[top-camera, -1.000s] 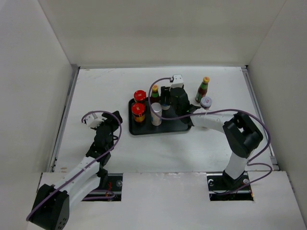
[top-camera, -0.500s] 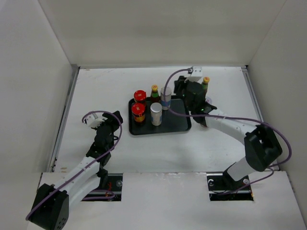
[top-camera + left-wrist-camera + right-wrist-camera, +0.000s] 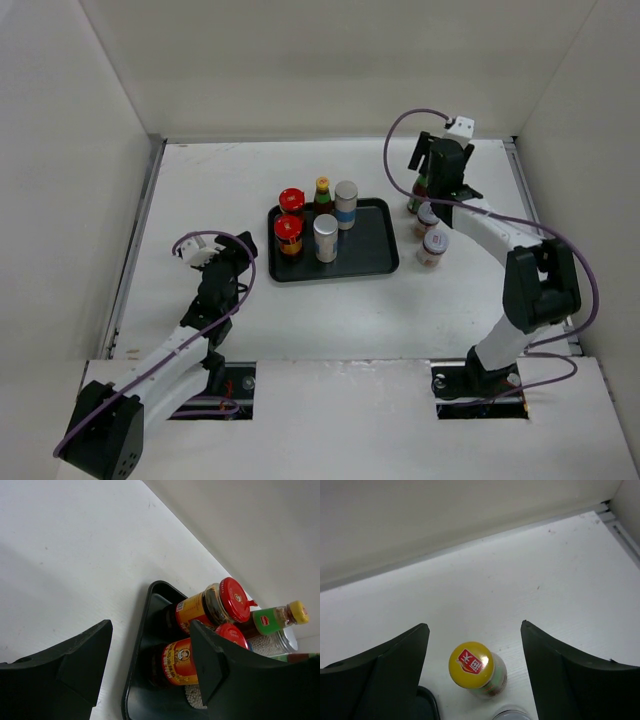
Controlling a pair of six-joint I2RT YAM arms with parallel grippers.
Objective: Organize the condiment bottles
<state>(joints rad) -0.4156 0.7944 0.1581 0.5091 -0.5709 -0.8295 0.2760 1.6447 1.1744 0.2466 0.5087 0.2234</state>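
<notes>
My right jaws are apart and holding nothing. They hang over the far right part of the surface [image 3: 220, 190], above a slim yellow-capped bottle [image 3: 471, 664]. In the right wrist view that bottle stands upright between my two dark fingers [image 3: 380, 675], touching neither. From above, most of it is hidden behind my right arm. Two pale-lidded jars [image 3: 428, 217] stand just nearer than it on the bare surface, one behind the other [image 3: 433, 247], to the right of the black tray [image 3: 375, 250] and outside it. The tray sits near the middle of the surface and carries five containers, all upright. Two red-lidded jars [image 3: 291, 198] stand one behind the other [image 3: 288, 232] along its left edge. A second slim yellow-capped bottle [image 3: 323, 190] stands at the far rim. A white grey-topped cylinder with a blue band [image 3: 346, 204] stands beside that bottle, and another white cylinder [image 3: 326, 237] stands closer to the tray's middle. My left jaws are also apart, with nothing held between the fingers [image 3: 75, 665]. They hang above the surface, to the left of the tray and well apart from it. The left wrist view looks toward the tray's left rim [image 3: 145, 630], the red-lidded jars [image 3: 220, 602] and the green neck of the bottle behind them [image 3: 277, 617].
</notes>
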